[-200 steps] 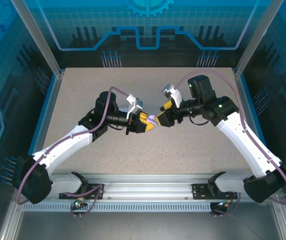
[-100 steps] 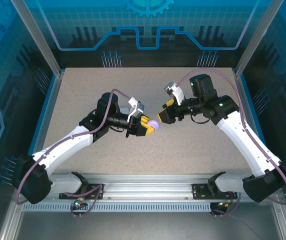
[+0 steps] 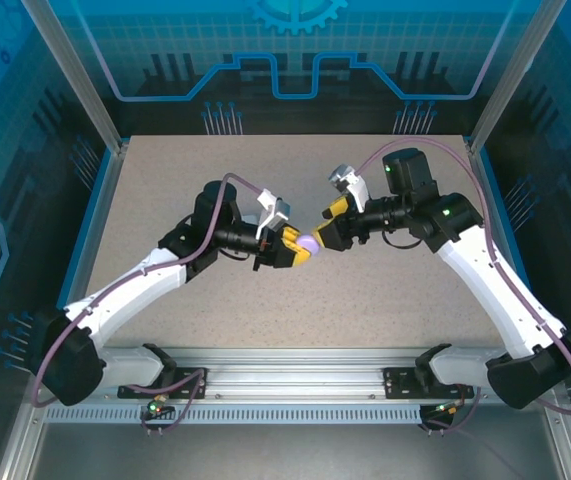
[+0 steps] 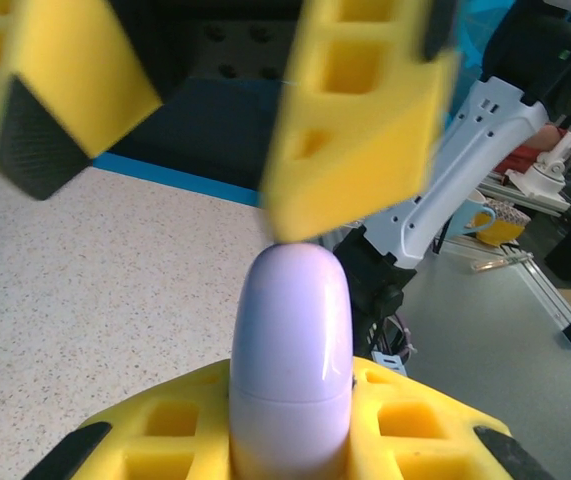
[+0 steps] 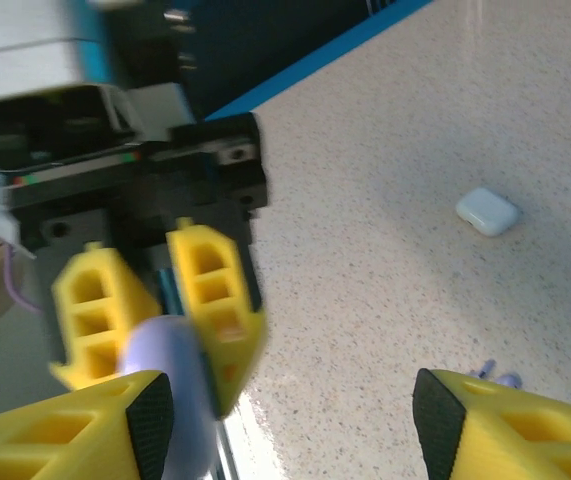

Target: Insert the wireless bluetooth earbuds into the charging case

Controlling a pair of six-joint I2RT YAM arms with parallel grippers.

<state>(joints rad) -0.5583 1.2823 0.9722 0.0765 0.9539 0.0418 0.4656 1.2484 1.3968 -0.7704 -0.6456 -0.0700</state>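
We are clamping the lavender charging case (image 4: 290,360) tight in the left gripper (image 3: 301,248). The right gripper (image 3: 322,228) is standing wide and carrying nothing, with one finger (image 4: 355,120) touching the case's rounded end. The case is looking closed along its seam. A lavender-blue earbud (image 5: 488,211) is lying loose on the table (image 3: 165,190). We are judging that nothing is inserted yet, with opening the case and loading the earbuds both remaining.
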